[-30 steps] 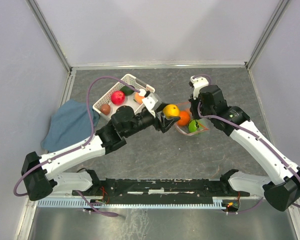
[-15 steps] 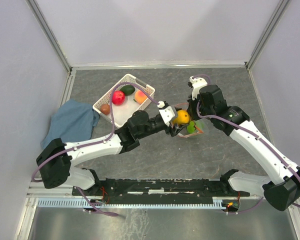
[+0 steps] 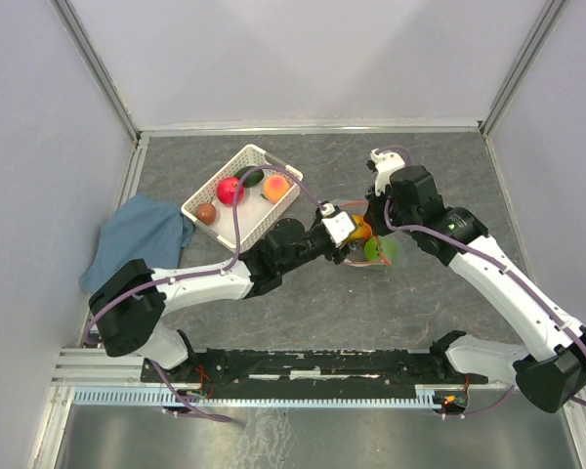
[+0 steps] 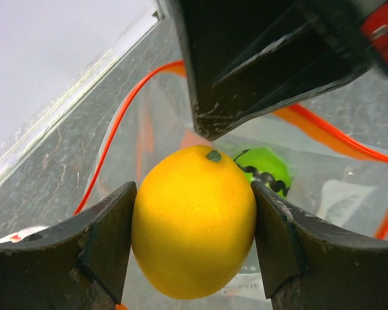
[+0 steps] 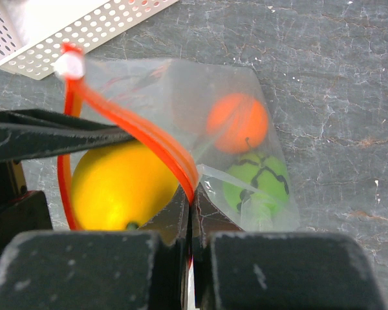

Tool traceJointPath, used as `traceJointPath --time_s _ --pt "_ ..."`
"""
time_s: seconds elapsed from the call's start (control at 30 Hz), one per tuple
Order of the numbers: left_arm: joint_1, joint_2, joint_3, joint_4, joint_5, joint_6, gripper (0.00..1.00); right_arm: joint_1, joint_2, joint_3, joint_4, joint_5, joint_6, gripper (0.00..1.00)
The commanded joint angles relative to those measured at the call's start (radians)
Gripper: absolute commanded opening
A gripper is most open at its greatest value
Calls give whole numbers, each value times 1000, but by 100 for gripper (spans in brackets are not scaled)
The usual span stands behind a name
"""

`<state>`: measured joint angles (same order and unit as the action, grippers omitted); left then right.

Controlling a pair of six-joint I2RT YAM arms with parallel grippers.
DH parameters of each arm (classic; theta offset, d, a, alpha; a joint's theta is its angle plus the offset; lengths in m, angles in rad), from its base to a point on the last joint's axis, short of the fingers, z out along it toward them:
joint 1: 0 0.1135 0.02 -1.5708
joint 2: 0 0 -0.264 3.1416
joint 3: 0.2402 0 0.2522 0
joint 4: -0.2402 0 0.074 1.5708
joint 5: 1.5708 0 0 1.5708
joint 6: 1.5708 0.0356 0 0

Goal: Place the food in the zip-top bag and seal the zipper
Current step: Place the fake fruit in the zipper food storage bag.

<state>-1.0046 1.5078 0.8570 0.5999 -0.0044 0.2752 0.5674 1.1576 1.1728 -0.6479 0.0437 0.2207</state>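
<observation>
Looking over the grey table (image 3: 449, 161), we find both arms meeting near its middle. The left arm (image 3: 205, 283) is stretched far forward and rightward with its wrist laid nearly level, while the right arm (image 3: 498, 274) is bent at the elbow and reaches inward, wrist pointing down. The white basket (image 3: 216, 177) sits well apart at the left rear, holding the red apple (image 3: 230, 190), peach (image 3: 275, 188), avocado (image 3: 251, 177) and brown piece (image 3: 206, 212). The zip-top bag (image 5: 200, 90) lies between the grippers, with the orange (image 5: 237, 123) and green round one (image 5: 255, 184) already inside. We judge its film limp and slippery, likely to sag shut unless lifted by the stiffer rim. That is where the right gripper (image 5: 191, 210) has it, pinched tight on the zipper (image 5: 142, 132) and holding the mouth up. The left gripper (image 4: 194, 242) clamps the lemon (image 4: 194, 213) by its sides, right at the mouth and ringed by the strip, though we cannot tell whether it is fully through. Light, hard and smooth, the lemon should drop cleanly when released.
</observation>
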Motion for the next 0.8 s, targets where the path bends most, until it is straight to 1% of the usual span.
traceJointPath --time_s 0.0,0.07,0.27,0.43,0.47,0.5,0.77 --pt "8 40 32 85 -133 41 25 -3 -41 21 29 -5 11 1" --pt "7 60 33 111 -170 32 25 -3 -46 18 28 -13 13 1" --pt "7 106 50 170 -214 12 29 -4 -40 -4 57 -85 42 1" --pt "7 117 71 166 -205 -41 41 -4 -38 -12 70 -99 54 1" --pt "7 113 69 166 -194 -53 50 -4 -38 -12 70 -99 55 1" --pt "7 110 67 165 -187 -65 56 -4 -37 -11 70 -99 55 1" --pt "8 69 44 115 -130 -139 61 -4 -41 -10 70 -67 56 1"
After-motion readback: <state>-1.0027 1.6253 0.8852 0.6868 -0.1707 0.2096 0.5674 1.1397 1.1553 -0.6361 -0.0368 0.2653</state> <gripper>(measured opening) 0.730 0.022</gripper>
